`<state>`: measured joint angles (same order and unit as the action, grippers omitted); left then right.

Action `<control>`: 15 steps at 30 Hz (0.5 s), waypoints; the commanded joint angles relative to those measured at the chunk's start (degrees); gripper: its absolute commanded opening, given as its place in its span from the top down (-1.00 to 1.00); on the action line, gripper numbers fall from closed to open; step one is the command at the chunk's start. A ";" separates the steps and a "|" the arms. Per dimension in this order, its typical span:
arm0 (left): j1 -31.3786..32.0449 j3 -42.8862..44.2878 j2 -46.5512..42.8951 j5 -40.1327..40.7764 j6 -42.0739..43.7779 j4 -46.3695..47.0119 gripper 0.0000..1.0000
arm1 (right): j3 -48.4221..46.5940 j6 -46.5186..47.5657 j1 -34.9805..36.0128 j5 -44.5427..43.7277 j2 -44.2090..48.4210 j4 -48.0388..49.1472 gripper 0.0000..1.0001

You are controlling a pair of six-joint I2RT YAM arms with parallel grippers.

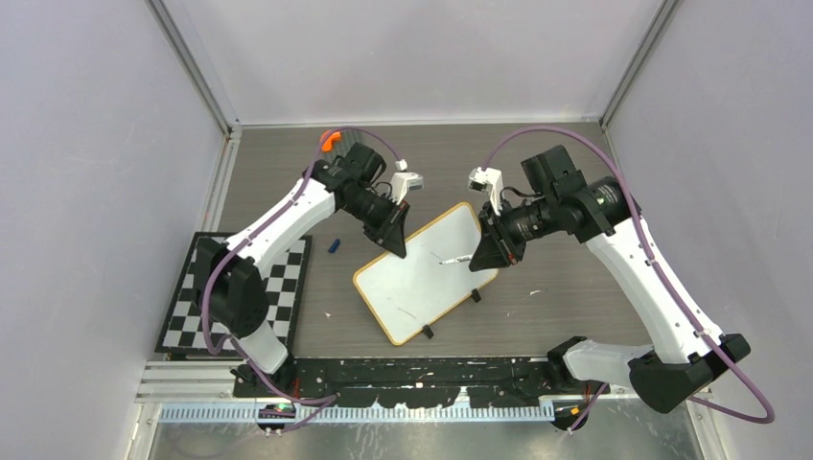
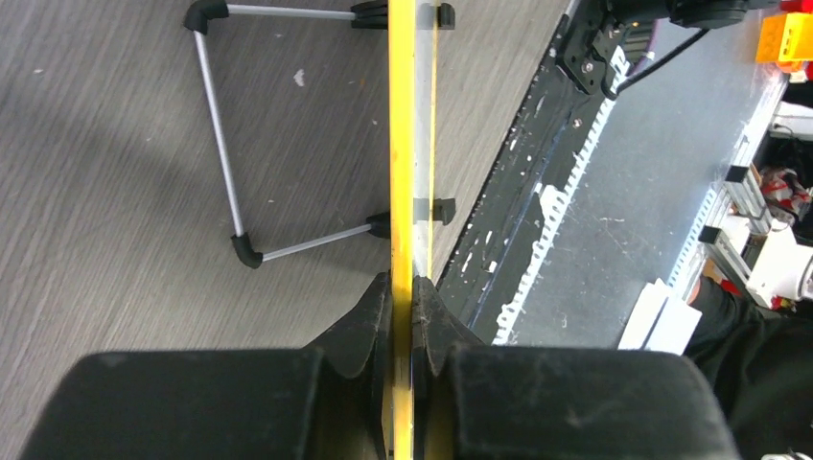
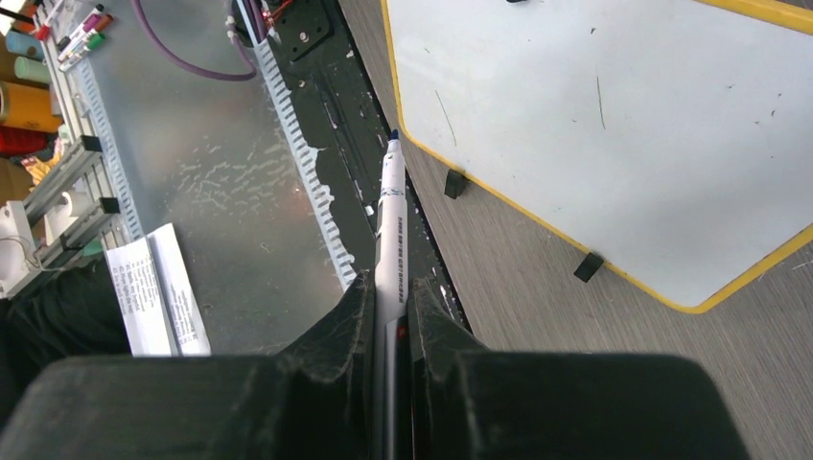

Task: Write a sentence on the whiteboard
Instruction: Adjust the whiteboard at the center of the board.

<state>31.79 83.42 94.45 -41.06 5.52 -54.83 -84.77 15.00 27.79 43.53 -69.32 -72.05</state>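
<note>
Left gripper clamps its jaws on the whiteboard edge to steady it, while the right gripper pinches the marker in its jaws, tip clear of the unwritten face.

A: Room past the whiteboard?
B: Far table open; right side open too.
A: Left?
B: Tight. Left gripper clamps its far edge; blue cap, checkerboard mat near. Right gripper, gripping marker, blocks right edge.
</note>
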 commanded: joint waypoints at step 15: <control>3.86 12.45 9.87 -0.41 15.42 -13.65 1.00 | 0.90 1.52 1.12 0.17 1.57 -0.69 1.00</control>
<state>34.52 92.97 101.71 -42.98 13.98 -63.24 -83.94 15.73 28.47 43.38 -69.23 -72.47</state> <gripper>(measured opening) 0.077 0.172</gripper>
